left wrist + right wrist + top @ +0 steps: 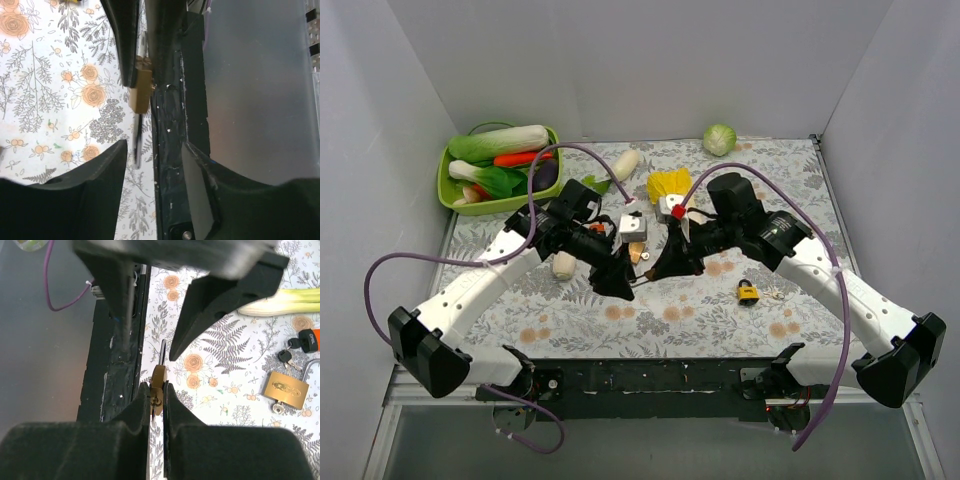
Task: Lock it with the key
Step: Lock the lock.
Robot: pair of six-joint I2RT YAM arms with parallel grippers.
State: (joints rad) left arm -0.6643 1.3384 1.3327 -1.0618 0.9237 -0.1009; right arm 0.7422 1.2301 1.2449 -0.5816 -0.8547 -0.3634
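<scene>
My right gripper (158,395) is shut on a small brass padlock (159,380) and holds it above the table's front edge. A key (156,401) seems to sit in its keyhole, between the pads. The lock's dark shackle (163,349) points towards my left gripper (148,351), which is open with its fingers either side of the shackle, apart from it. In the left wrist view the padlock (141,92) hangs beyond my open left gripper (155,150). In the top view both grippers (618,280) (665,265) meet at mid-table.
A second brass padlock (286,388) (748,291) lies on the floral cloth with keys (286,356) in an orange padlock beside it. A green basket (448,190) of vegetables stands back left, a cabbage (720,138) at the back. The black front rail (170,165) lies just below.
</scene>
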